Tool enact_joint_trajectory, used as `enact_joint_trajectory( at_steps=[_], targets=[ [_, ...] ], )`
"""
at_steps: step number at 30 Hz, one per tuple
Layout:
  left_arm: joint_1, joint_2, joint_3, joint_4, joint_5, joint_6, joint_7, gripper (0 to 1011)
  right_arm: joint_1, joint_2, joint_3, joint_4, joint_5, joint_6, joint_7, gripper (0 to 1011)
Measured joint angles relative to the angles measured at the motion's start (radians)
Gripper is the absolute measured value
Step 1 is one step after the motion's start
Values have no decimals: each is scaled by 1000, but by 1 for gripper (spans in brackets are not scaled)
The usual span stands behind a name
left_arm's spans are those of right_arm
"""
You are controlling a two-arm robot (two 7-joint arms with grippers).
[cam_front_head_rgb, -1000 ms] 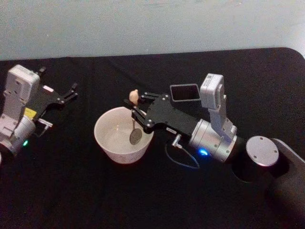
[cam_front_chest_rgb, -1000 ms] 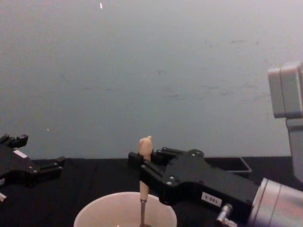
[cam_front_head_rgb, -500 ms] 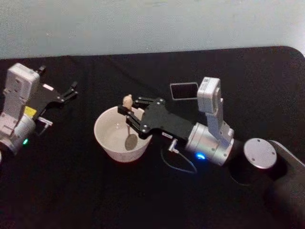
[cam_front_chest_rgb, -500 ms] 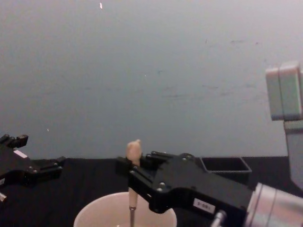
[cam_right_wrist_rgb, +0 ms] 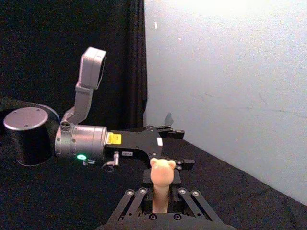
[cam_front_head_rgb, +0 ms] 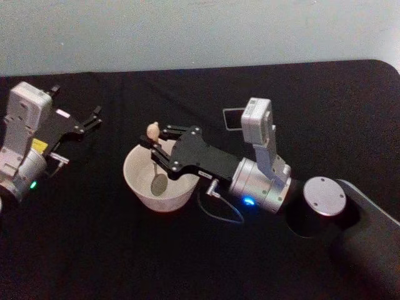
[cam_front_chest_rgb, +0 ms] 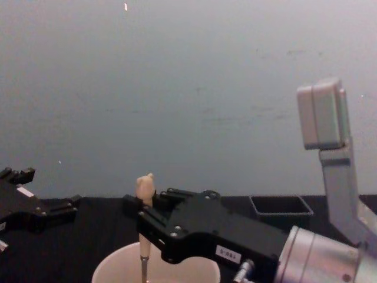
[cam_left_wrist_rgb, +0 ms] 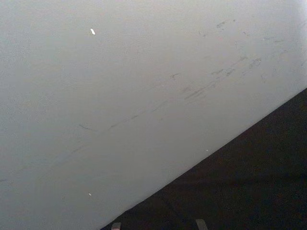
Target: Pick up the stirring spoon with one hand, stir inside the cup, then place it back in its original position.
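Observation:
The cream-white cup [cam_front_head_rgb: 139,187] stands left of the table's middle, and its rim [cam_front_chest_rgb: 115,266] shows low in the chest view. My right gripper [cam_front_head_rgb: 154,145] reaches in from the right and is shut on the stirring spoon [cam_front_head_rgb: 154,164], below its bear-head top. The spoon stands nearly upright, its metal bowl down inside the cup near the middle. The wrist view shows the bear head [cam_right_wrist_rgb: 162,170] above the closed fingers [cam_right_wrist_rgb: 139,197]. The dark grey holder box [cam_front_chest_rgb: 281,206] sits behind, partly hidden by the wrist camera [cam_front_head_rgb: 257,120]. My left gripper [cam_front_head_rgb: 95,118] rests open at the far left.
A black cloth covers the table [cam_front_head_rgb: 94,250], and a pale wall rises behind it. My right arm's cable [cam_front_head_rgb: 219,215] loops just right of the cup. The right arm's dark base [cam_front_head_rgb: 325,206] takes up the lower right.
My right gripper has carried the spoon leftward across the cup, from the right side toward the middle. The holder box is now more hidden behind the wrist camera. The left arm has not moved.

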Motion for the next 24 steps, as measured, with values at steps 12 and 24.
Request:
enact_joint_trajectory(
  at_steps=[12,24],
  targets=[
    [0,0,0,0,0,0,0,1001,38,-38,5,65,-19,-20,-25,214],
    [0,0,0,0,0,0,0,1001,61,-53,35,112,-38,-31,-54,215]
  ],
)
